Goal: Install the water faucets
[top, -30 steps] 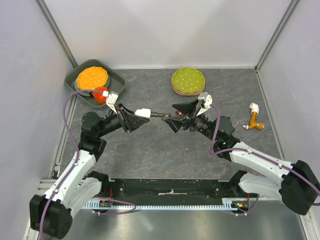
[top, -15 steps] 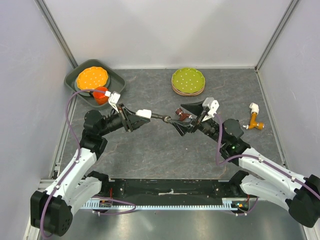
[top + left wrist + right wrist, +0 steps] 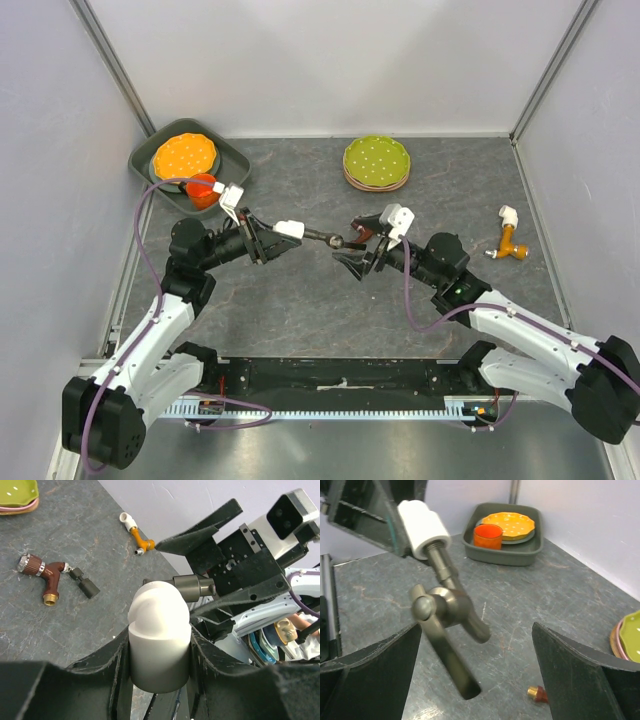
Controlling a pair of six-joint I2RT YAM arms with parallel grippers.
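My left gripper is shut on the white elbow fitting, seen close between its fingers in the left wrist view. The dark grey bent tap sticks out of the elbow toward the right, held above the table. My right gripper is open, and the grey tap's end lies between its wide jaws, nearer the left finger. The reddish-brown tap lies on the table under the right gripper. An orange tap with a white elbow lies at the far right.
A grey tray at the back left holds an orange dotted plate and an orange cup. Stacked green dotted plates sit at the back centre. Walls close in the left, back and right sides.
My right gripper swung to the right and came back left to the grey tap's end, its wrist turned, jaws open throughout. My left gripper kept hold of the white elbow and hardly moved.
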